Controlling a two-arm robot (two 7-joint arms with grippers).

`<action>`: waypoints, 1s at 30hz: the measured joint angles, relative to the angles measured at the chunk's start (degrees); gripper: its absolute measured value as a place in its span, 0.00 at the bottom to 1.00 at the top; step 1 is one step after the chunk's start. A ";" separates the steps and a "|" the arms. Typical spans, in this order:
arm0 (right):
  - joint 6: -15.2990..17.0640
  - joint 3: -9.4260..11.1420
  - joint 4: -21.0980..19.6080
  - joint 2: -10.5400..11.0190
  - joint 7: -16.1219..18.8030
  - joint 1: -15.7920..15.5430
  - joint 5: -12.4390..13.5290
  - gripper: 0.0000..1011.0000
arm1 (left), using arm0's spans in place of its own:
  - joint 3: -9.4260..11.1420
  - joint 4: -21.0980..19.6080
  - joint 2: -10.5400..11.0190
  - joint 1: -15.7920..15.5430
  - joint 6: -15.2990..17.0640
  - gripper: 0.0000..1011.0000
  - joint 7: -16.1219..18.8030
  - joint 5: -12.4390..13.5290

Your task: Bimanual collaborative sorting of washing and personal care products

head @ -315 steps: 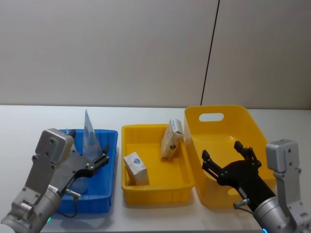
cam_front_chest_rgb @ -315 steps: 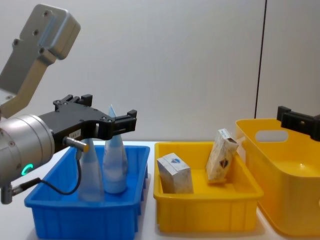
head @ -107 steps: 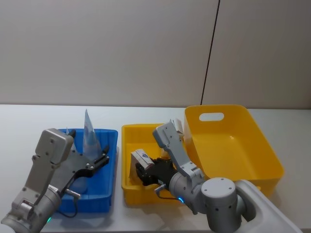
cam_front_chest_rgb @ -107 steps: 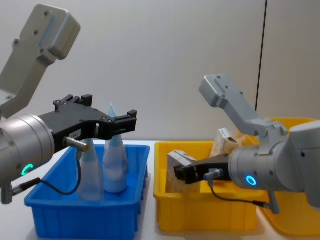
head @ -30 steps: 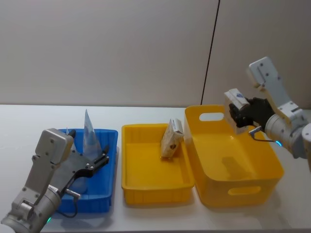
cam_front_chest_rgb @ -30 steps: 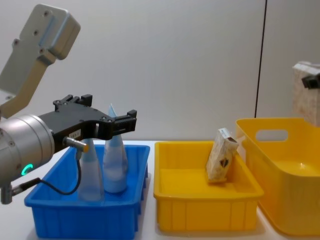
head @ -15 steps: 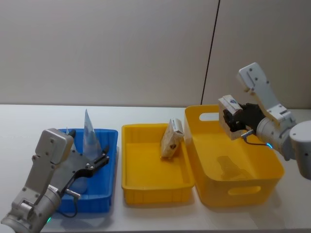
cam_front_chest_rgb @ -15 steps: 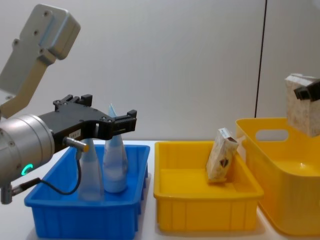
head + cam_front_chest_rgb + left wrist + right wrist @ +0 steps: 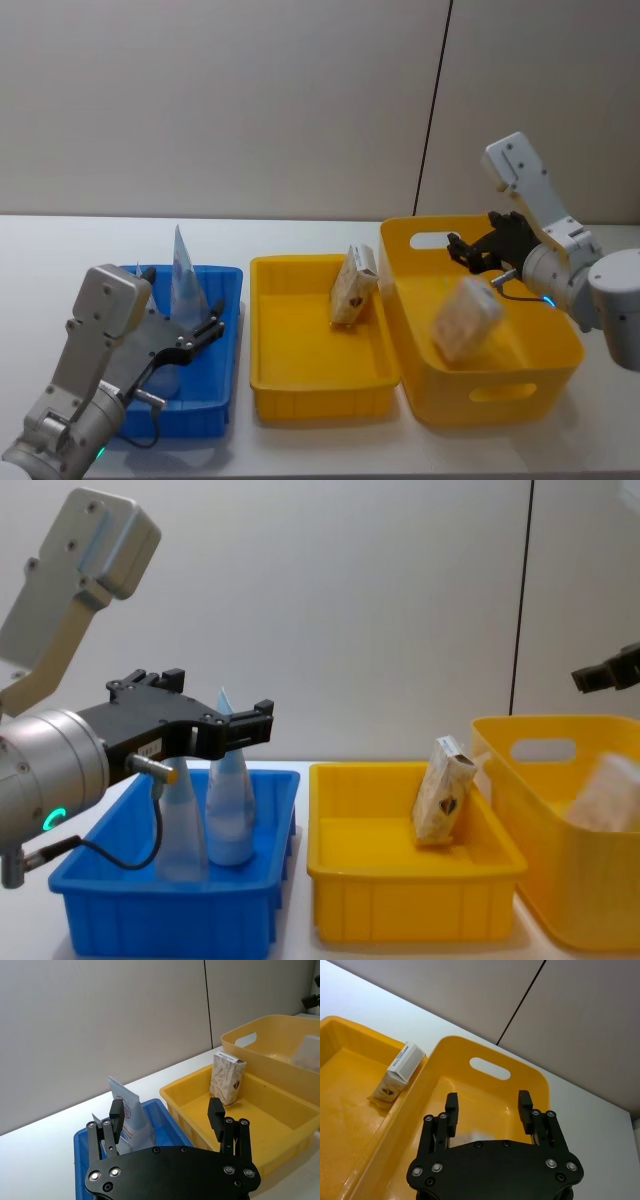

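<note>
My right gripper (image 9: 480,245) (image 9: 487,1105) hangs open over the large yellow bin (image 9: 480,388), with nothing between its fingers. Below it a pale carton (image 9: 465,318) (image 9: 605,790) is in mid-fall inside that bin, blurred. A cream carton (image 9: 353,287) (image 9: 443,790) leans upright against the right wall of the middle yellow bin (image 9: 300,262). Two pale blue squeeze tubes (image 9: 228,810) (image 9: 183,275) stand on end in the blue bin (image 9: 190,415). My left gripper (image 9: 205,335) (image 9: 165,1115) is open just above and in front of them, touching neither.
The three bins stand side by side near the table's front edge: blue on the left, shallow yellow in the middle, deep yellow with a handle slot (image 9: 435,241) on the right. White table (image 9: 60,260) lies open behind and left of them. A grey wall stands behind.
My right gripper has opened and let go of the pale carton, which drops into the large yellow bin. The left arm has not moved.
</note>
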 joint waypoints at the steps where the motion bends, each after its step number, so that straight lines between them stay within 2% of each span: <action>1: 0.01 -0.02 0.07 -0.05 -0.01 0.03 -0.03 0.70 | 0.00 0.00 0.00 0.00 0.00 0.99 0.00 0.00; 3: 0.02 -0.04 0.12 -0.08 -0.02 0.06 -0.05 0.74 | 0.00 0.00 0.00 0.00 0.00 0.99 0.00 0.00; 6: 0.04 -0.07 0.23 -0.14 -0.04 0.10 -0.07 0.85 | 0.00 0.00 0.00 0.00 0.00 0.99 0.00 0.00; 12: 0.09 -0.10 0.34 -0.19 -0.07 0.13 -0.10 0.99 | 0.00 0.00 -0.01 0.00 0.00 0.99 0.00 0.00; 20: 0.10 -0.15 0.42 -0.24 -0.07 0.18 -0.14 0.99 | -0.29 0.31 -0.55 0.14 0.16 0.99 0.55 0.00; 30: 0.09 -0.17 0.49 -0.28 -0.06 0.21 -0.16 0.99 | -1.12 1.95 -3.03 0.66 0.84 0.99 3.57 0.39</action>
